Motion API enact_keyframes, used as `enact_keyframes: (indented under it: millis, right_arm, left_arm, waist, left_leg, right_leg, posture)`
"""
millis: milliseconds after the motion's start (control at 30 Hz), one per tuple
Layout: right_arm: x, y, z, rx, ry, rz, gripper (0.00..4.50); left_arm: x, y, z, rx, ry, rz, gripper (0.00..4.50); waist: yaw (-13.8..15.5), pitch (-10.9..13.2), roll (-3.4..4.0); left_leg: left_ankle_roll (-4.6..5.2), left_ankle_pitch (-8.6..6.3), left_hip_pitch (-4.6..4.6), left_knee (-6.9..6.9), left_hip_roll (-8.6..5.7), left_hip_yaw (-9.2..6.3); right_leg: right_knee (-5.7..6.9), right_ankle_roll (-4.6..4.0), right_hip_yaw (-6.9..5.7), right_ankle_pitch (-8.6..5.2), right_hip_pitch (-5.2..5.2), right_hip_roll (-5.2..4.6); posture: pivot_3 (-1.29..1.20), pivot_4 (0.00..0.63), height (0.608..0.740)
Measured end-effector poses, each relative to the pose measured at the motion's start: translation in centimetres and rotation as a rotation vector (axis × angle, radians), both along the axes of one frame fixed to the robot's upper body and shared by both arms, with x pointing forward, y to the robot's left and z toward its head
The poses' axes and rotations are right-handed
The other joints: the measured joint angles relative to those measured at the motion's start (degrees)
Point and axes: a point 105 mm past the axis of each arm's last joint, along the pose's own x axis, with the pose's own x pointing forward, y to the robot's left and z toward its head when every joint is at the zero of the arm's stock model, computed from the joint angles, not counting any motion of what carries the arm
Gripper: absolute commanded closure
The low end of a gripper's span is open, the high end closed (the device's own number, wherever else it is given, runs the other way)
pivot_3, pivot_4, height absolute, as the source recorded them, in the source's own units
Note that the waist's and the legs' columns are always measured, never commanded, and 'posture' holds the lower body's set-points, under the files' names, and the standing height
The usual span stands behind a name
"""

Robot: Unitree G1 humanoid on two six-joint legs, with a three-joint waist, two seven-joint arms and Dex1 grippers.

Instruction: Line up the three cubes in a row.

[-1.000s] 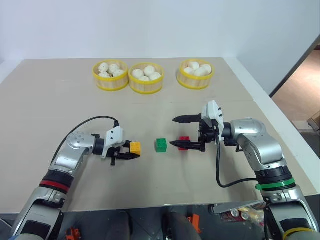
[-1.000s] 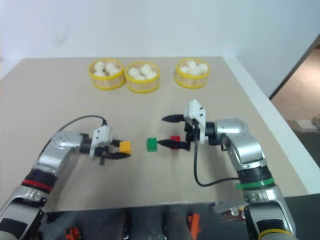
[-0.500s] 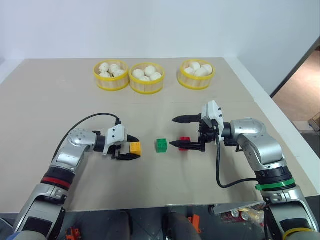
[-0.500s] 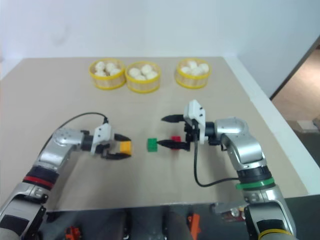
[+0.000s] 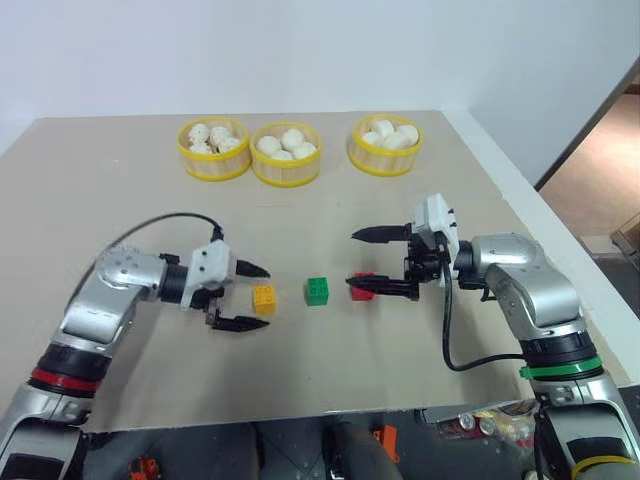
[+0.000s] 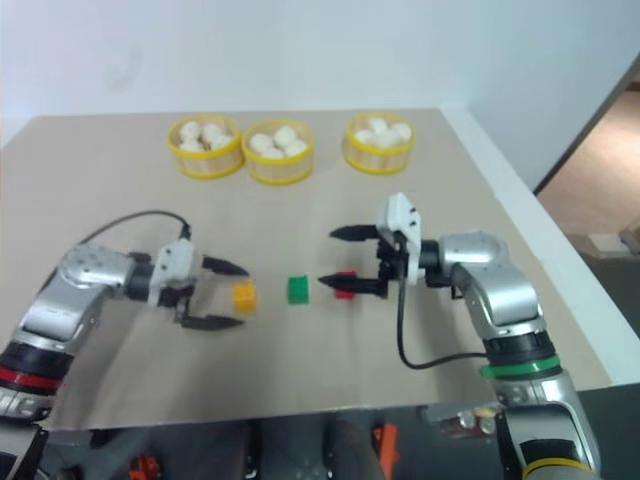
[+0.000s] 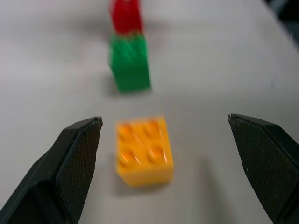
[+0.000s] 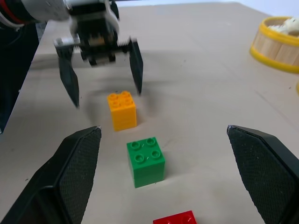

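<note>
You are looking down on a beige table [image 5: 150, 190] set against a plain white wall, with its far edge carrying a line of baskets.

The three cubes sit studs up near the middle of the table, in one line running from your left gripper toward your right gripper. The orange-yellow cube [image 5: 264, 298] is nearest the left gripper, the green cube [image 5: 317, 291] is in the middle, and the red cube [image 5: 364, 286] is at the right gripper's end. Small gaps separate them; none touches another.

Your left gripper [image 5: 249, 297] hangs just above the table with its two black fingers spread wide. The orange-yellow cube lies just past its fingertips, roughly on the line between them, free of both; in the left wrist view you see that cube [image 7: 144, 150] sitting on the table between the two pads, clear of each, with the green and red ones lined up beyond it.

Your right gripper [image 5: 366, 263] points toward the left one, fingers likewise wide apart and holding nothing. The red cube lies on the table below it, clear of both fingers. In the right wrist view the green cube [image 8: 145, 161] lies between the fingers, further out.

Well beyond both grippers, three yellow-rimmed baskets [image 5: 282, 168] of white buns [image 5: 292, 140] stand along the far side.
</note>
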Motion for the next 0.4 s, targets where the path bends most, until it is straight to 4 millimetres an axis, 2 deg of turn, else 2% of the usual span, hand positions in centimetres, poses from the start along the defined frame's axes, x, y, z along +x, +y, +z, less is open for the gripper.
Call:
enact_keyframes:
  millis: [67, 167, 233, 300, 400]
  right_arm:
    - [0.1, -0.1, 0.2, 0.006, -0.005, -0.012, 0.0]
    - [0.9, -0.7, 0.8, 0.043, -0.024, -0.085, 0.0]
    - [2.4, -1.5, 1.0, 0.091, -0.028, -0.19, 0.0]
    - [4.2, -3.6, 0.4, 0.111, -0.029, -0.335, 0.0]
    - [5.4, -7.2, -1.2, 0.117, -0.014, -0.504, 0.0]
  left_arm:
    - [0.4, 0.3, 1.2, -0.059, -0.002, 0.071, 0.01]
    - [2.4, 1.6, 3.6, -0.229, -0.005, 0.287, 0.01]
    - [3.5, 3.1, 4.2, -0.302, -0.034, 0.437, 0.01]
    - [3.9, 5.1, 2.6, -0.301, -0.066, 0.592, 0.01]
    - [3.8, 8.0, -2.2, -0.251, -0.04, 0.813, 0.01]
  waist:
    - [0.01, 0.0, 0.0]
    - [0.02, 0.0, -0.01]
    - [-0.1, 0.0, -0.01]
    - [-0.15, -0.01, 0.01]
    - [0.04, 0.0, -0.02]
  left_leg:
    - [0.01, 0.01, 0.07, 0.03, 0.0, 0.01]
    - [0.04, 0.03, 0.08, 0.06, -0.01, 0.0]
    - [0.04, 0.03, 0.16, 0.06, -0.01, 0.04]
    - [0.03, 0.02, 0.26, -0.03, -0.03, 0.17]
    - [0.03, 0.02, 0.09, -0.11, -0.02, 0.24]
  right_leg:
    - [0.0, 0.01, 0.01, 0.02, 0.07, 0.0]
    - [0.0, 0.05, 0.02, 0.07, 0.1, 0.0]
    - [-0.01, 0.06, 0.07, 0.08, 0.16, 0.0]
    - [-0.04, 0.06, 0.21, 0.07, 0.21, -0.01]
    - [-0.06, 0.04, 0.26, 0.05, 0.0, -0.01]
  posture:
    - [0.0, 0.15, 0.74]
    - [0.0, 0.15, 0.74]
    - [0.0, 0.15, 0.74]
    - [0.0, 0.15, 0.74]
    - [0.0, 0.15, 0.74]
